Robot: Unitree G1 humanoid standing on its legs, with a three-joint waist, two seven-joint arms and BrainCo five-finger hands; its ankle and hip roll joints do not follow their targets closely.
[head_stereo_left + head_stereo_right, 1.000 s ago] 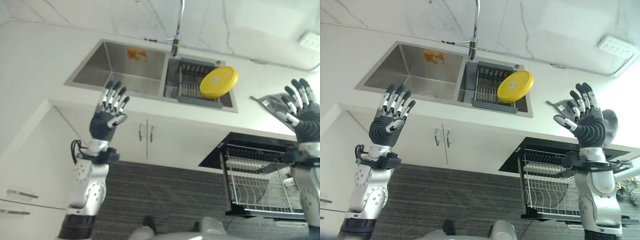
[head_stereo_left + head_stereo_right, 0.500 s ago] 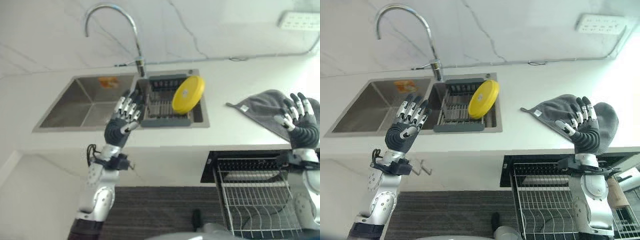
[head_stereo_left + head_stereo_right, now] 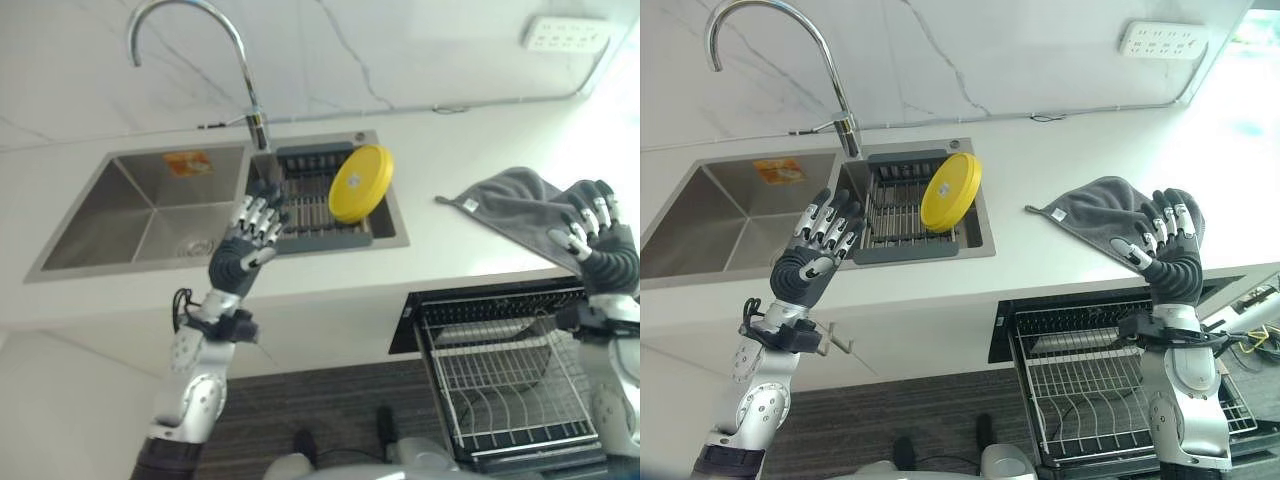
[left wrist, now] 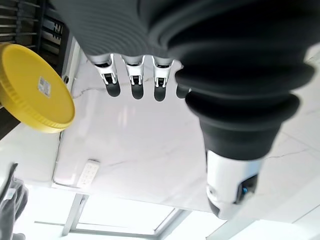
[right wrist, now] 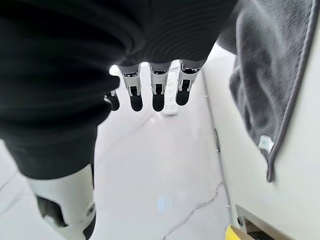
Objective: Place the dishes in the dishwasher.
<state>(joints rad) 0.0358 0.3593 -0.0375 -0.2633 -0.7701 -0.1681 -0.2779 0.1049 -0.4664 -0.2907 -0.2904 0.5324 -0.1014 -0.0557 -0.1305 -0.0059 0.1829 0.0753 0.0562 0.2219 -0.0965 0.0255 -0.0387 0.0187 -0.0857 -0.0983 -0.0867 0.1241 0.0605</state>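
Note:
A yellow plate point(image 3: 360, 183) leans upright in the dark drying rack point(image 3: 318, 205) set in the sink's right basin; it also shows in the left wrist view point(image 4: 35, 89). My left hand point(image 3: 244, 243) is raised in front of the sink edge, fingers straight, holding nothing, a short way left of the plate. My right hand point(image 3: 1170, 252) is raised at the right, over the counter edge by the grey cloth, fingers straight and empty. Below it the dishwasher's wire rack point(image 3: 1110, 390) is pulled out and holds no dishes.
A grey cloth point(image 3: 1100, 212) lies on the white counter point(image 3: 1040, 170) right of the sink. The curved tap point(image 3: 250, 120) stands behind the sink's steel left basin point(image 3: 140, 215). A wall socket point(image 3: 1160, 40) sits at the back right. Dark floor lies below.
The whole picture has shifted as the camera moved; the sink and dishwasher rack now sit lower and more level. Both hands stay raised, open and empty.

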